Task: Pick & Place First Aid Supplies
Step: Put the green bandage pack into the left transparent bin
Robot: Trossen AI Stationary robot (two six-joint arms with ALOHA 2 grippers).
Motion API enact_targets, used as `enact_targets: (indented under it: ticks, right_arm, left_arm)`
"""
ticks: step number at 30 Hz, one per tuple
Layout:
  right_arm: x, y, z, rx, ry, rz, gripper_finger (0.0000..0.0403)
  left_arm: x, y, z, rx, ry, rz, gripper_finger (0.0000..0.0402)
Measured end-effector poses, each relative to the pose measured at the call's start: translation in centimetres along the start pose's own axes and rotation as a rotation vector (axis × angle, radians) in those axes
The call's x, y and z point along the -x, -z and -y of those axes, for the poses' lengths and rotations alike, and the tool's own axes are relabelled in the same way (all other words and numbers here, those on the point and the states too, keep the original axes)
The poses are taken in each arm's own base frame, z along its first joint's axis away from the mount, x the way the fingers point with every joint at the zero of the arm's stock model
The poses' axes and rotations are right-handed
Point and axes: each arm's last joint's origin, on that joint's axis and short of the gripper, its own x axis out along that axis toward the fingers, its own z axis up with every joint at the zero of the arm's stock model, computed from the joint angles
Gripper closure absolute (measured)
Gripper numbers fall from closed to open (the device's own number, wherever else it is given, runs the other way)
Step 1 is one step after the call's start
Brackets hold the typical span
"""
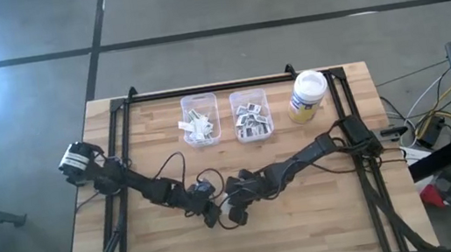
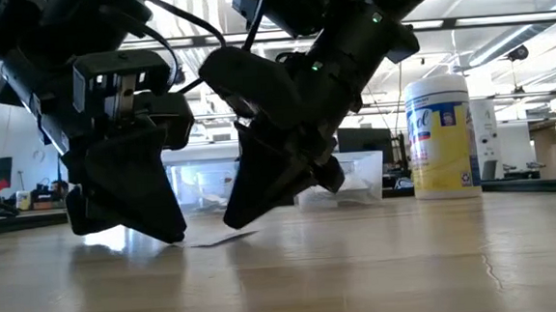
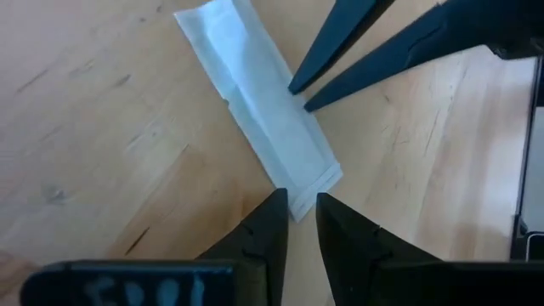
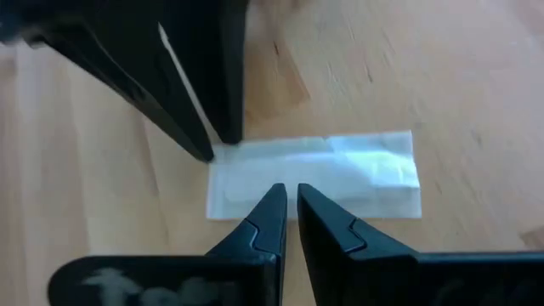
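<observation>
One long narrow pale strip packet (image 3: 255, 110) lies flat on the wooden table at its middle. It also shows in the right wrist view (image 4: 357, 174) and in the low view (image 2: 220, 241). My left gripper (image 3: 302, 202) points down at one short end of the strip, its fingers a narrow gap apart on either side of that end's corner. My right gripper (image 4: 289, 191) points down over the middle of one long edge, its fingers a slit apart. In the high view the two grippers meet, left (image 1: 211, 213) and right (image 1: 238, 213). My left gripper stands with its fingertips (image 3: 276, 204) astride the strip's short end (image 3: 308, 183); I cannot tell whether they touch it. My right gripper has its fingertips (image 3: 299, 85) at the strip's long edge (image 3: 285, 102), coming from above; I cannot tell whether they touch it.
Two clear bins stand at the table's far side: the left one (image 1: 185, 105) holds long strips, the right one (image 1: 262, 94) holds square printed packets. A white-lidded yellowish jar (image 1: 308, 95) stands to their right. Bare wood lies near and to both sides.
</observation>
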Motion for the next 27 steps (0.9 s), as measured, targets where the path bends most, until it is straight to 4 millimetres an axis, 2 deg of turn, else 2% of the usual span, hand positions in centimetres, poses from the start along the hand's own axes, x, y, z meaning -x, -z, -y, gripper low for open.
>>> enact_targets:
  ticks: [12, 20, 27]
  right_arm:
    - [-2.7, -0.1, -0.3, -0.007, -0.035, -0.019, 0.0372]
    - [-2.5, -0.5, -0.6, 0.009, -0.052, -0.024, 0.0372]
    - [-2.5, -0.4, -0.6, 0.005, -0.048, -0.03, 0.0372]
  left_arm:
    - [0.0, -0.2, 0.2, 0.005, 0.045, -0.029, 0.0321]
    - [0.1, 0.0, 0.2, 0.004, 0.075, -0.092, 0.0321]
    - [1.1, 0.0, 0.2, 0.005, 0.042, -0.123, 0.0321]
